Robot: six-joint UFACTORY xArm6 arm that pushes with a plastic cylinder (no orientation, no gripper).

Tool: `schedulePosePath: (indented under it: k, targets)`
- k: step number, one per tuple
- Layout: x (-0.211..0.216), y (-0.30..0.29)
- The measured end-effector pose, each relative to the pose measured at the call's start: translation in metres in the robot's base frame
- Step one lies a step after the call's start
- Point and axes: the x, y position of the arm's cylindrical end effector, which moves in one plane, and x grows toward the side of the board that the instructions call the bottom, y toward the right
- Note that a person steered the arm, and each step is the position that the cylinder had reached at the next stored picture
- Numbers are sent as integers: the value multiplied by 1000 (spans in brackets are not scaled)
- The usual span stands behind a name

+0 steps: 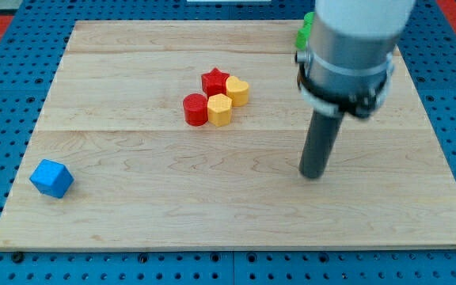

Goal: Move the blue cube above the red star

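While everything sits flat on the pale wood, the scene breaks down like this:

Board: light wooden table top (pixel 133 95) with visible grain and plank seams, lying on a blue pegboard surface (pixel 6 95) full of little holes.

Arm: chunky grey cylinder with a black clamp ring, narrowing into a smooth dark rod.

My tip (pixel 313 176): touching the board on the view's right, well apart from every block, lower and to the right of the middle cluster.

Pincer state: no pincer on this rig, just the rod, so nothing opens, closes or grips.

Blue cube (pixel 51 178): matte, sharp-edged, turned a bit so a corner faces the view's bottom; alone near the bottom-left corner, far from the red star.

Red star (pixel 214 80): pointy outline, at the top of the middle cluster.

Yellow heart (pixel 237 91): rounded lobes, just right of the star, touching it.

Red cylinder (pixel 195 109): round, at the cluster's lower left.

Yellow hexagon (pixel 220 110): faceted, pressed against the cylinder's right side, under the star.

Green block (pixel 304 32): mostly hidden behind the arm at the top right, shape can't tell.
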Motion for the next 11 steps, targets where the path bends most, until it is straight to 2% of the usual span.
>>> schedulePosePath:
  k: [1,2,3,4,6,7,8,10,11]
  targets:
    - [50,-121]
    - [71,-258]
    - [57,-319]
    - [15,-351]
    - [-152,-290]
    - [-198,-290]
    - [-214,-196]
    - [-228,-134]
    - [-262,-47]
